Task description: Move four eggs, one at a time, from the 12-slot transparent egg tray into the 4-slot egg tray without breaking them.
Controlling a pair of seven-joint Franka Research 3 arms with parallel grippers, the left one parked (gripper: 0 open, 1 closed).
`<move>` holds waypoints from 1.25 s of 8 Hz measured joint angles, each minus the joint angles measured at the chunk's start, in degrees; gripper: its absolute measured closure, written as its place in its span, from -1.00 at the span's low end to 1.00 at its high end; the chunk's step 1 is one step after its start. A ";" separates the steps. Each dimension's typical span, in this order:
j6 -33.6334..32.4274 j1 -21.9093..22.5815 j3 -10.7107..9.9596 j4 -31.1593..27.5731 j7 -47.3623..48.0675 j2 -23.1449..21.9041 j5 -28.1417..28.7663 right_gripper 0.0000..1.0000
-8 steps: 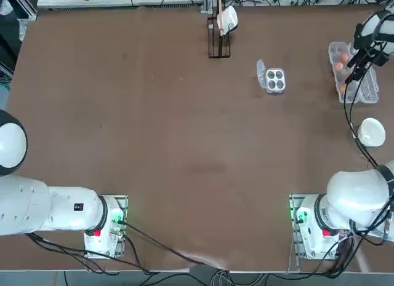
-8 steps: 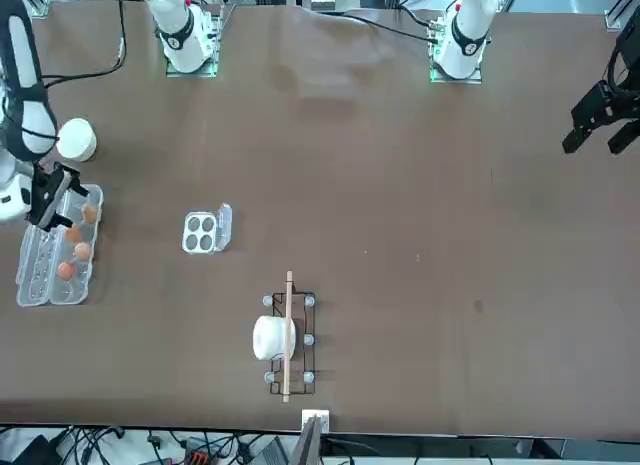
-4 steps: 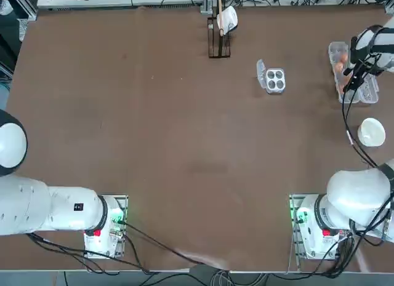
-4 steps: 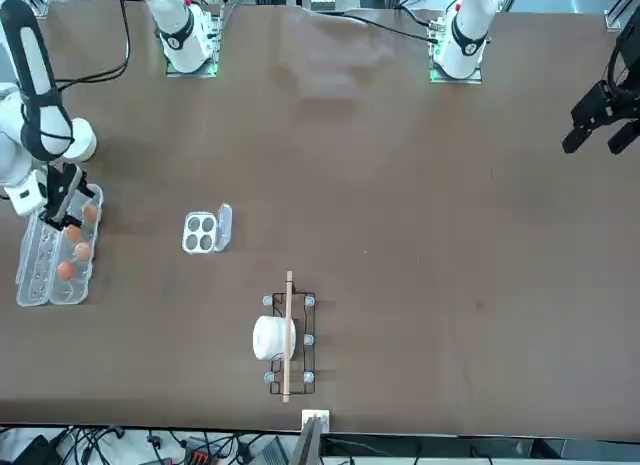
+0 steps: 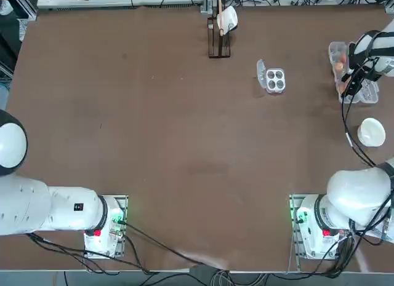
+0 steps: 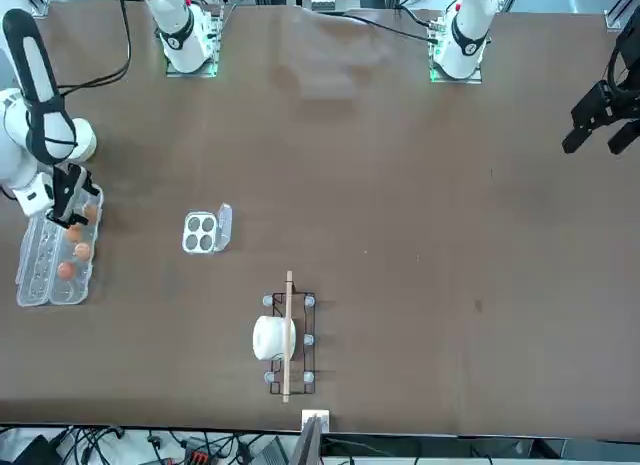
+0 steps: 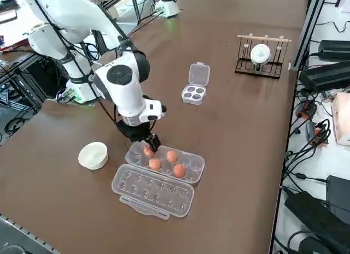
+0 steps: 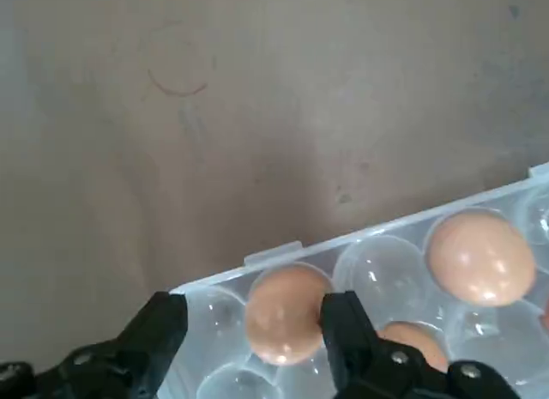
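While no egg has yet been carried across, the scene is set out as follows, with the 12-slot transparent egg tray [image 7: 164, 164] taken as landmark.

Bowl: a white bowl [image 7: 93, 155] is seen just beside the long tray, on the side nearer the robot's base.

Right pincer [image 8: 257, 326]: lowered over the long tray's second cup from the end nearest the bowl; its fingers [image 8: 347, 326] are spread on either side of one egg [image 8: 283, 313]. Whether the egg is already touched cannot be told; it is not lifted.

Eggs: four eggs [image 7: 172, 156] are counted, all seated in the long tray's cups, its lid lying open flat.

Progress: nothing is judged done; four transfers remain.

4-slot egg tray [image 7: 193, 93]: well apart from the long tray, toward the table's middle, lid flap open, all four cups empty.

Open room: bare table [image 5: 184, 144] lies between the two trays, so an unobstructed path is judged available.

Edges: the long tray sits close to the table's edge.

Far object: a wire rack [image 7: 261, 56] stands well beyond the small tray.
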 joint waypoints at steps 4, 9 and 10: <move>0.81 -0.04 0.00 0.15 -1.44 0.43 -0.04 -0.85; 1.21 -0.09 0.00 2.13 -3.94 2.25 -0.09 -0.67; 1.21 -0.11 0.00 2.53 -4.32 2.72 -0.09 -0.65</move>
